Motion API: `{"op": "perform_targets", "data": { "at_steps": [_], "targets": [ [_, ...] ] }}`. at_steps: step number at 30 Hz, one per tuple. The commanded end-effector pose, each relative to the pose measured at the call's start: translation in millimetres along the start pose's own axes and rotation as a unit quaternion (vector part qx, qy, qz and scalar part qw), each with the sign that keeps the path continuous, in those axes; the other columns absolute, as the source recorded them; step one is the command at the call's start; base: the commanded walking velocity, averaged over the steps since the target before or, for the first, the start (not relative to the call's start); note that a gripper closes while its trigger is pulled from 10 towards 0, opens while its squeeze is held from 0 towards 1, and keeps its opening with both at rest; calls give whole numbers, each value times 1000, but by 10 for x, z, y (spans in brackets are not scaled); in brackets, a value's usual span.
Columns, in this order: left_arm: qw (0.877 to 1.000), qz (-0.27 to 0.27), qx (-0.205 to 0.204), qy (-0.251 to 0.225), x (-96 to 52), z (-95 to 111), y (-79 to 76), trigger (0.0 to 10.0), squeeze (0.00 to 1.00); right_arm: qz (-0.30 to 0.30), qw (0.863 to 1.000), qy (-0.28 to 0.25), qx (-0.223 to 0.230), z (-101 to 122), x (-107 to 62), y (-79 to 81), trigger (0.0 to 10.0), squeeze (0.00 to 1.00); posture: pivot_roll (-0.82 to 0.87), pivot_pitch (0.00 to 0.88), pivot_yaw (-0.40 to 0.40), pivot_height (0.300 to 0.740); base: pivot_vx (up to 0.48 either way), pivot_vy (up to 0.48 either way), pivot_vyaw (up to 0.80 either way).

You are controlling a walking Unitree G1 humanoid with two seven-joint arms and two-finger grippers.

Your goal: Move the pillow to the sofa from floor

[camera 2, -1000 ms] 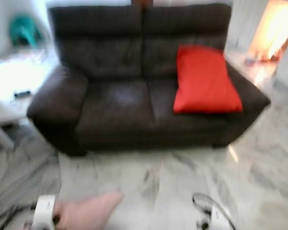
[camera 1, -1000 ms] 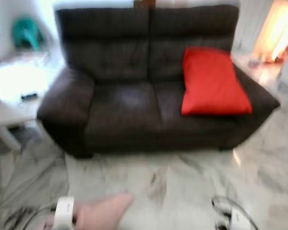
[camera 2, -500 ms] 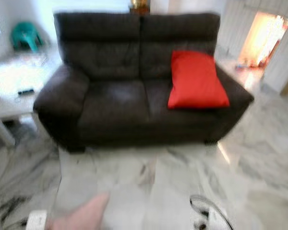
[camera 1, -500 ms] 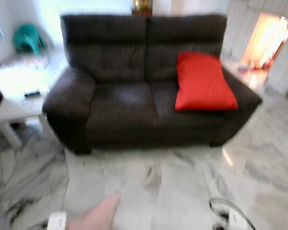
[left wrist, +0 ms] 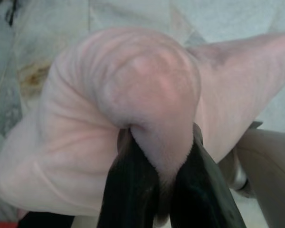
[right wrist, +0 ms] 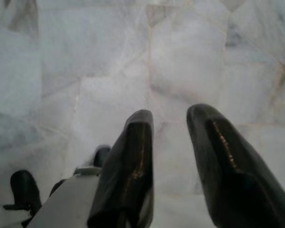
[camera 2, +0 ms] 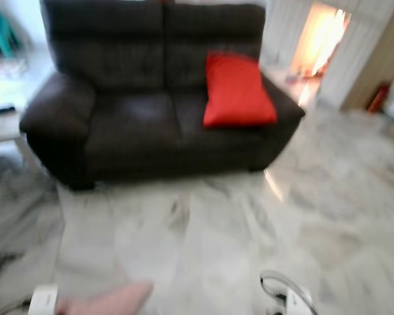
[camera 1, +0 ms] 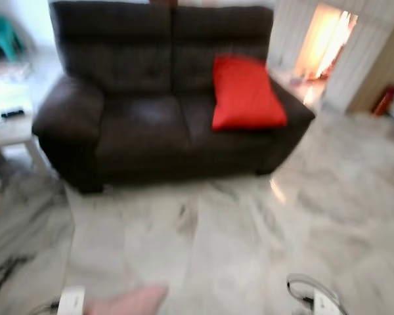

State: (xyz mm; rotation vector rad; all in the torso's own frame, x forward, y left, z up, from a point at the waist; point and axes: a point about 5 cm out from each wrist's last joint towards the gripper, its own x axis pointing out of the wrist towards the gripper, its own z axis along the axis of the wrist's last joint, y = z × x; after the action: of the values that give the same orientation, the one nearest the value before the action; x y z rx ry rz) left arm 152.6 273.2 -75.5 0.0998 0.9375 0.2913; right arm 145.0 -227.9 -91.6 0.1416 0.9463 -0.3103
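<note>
A pale pink pillow [left wrist: 128, 109] bulges over my left gripper [left wrist: 164, 156], whose two black fingers are shut on a fold of it. In the eye views a corner of the pink pillow [camera 1: 128, 300] pokes up at the bottom left beside my left wrist [camera 1: 71, 303]. The dark brown two-seat sofa [camera 1: 144, 111] stands ahead across the marble floor, with a red cushion [camera 1: 244, 93] leaning on its right seat. My right gripper [right wrist: 170, 128] hangs over bare floor, fingers slightly apart, holding nothing.
A white side table [camera 1: 3, 125] with a small black object stands left of the sofa. A bright doorway [camera 1: 322, 39] opens at the back right, with a red object [camera 1: 381, 100] by the wall. Marble floor [camera 1: 217, 243] lies open between me and the sofa.
The view has shifted: the sofa now sits further left and smaller in frame, with more floor and the doorway showing at right. The pink pillow stays in my left gripper.
</note>
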Motion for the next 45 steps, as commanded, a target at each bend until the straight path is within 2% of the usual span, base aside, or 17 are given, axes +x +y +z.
{"op": "perform_targets", "data": {
  "at_steps": [1, 7, 14, 25, 30, 38, 45],
  "targets": [
    [1000, -2, -11, 5, -13, -55, -27, 10000, 0, 0, 1000, -5, -5, 61, 13, -13, 10000, 0, 123, 0, -107, 740, -304, 0, 0],
    [1000, 0, -13, 15, -32, -137, -25, 10000, 0, 7, 1000, -13, -3, 140, 34, 53, 10000, 0, 108, 0, -101, 740, -301, 0, -478],
    [1000, 1, -13, 6, -22, -88, -14, 10000, 0, 15, 1000, -13, -11, 148, 38, 95, 10000, 0, 116, 0, -113, 740, -301, 0, -200],
    [1000, 7, -20, 3, -15, -61, -14, 10000, 0, 16, 999, -14, -27, 193, 47, 74, 10000, 0, 151, 0, -147, 740, -301, 0, 0],
    [1000, 9, -21, 13, -37, -149, -15, 10000, 0, 13, 999, -21, -22, 241, 53, 54, 10000, 0, 151, 0, -147, 740, -300, 0, 0],
    [1000, 8, -21, 15, -44, -175, -30, 10000, 0, 15, 1000, -17, -16, 217, 50, 64, 10000, 0, 146, 0, -152, 740, -300, 0, -416],
    [1000, 8, -23, 13, -63, -226, -48, 10000, 0, 15, 1000, -15, -17, 194, 46, 69, 10000, 0, 152, 0, -148, 740, -302, 0, 0]
  ]
}}
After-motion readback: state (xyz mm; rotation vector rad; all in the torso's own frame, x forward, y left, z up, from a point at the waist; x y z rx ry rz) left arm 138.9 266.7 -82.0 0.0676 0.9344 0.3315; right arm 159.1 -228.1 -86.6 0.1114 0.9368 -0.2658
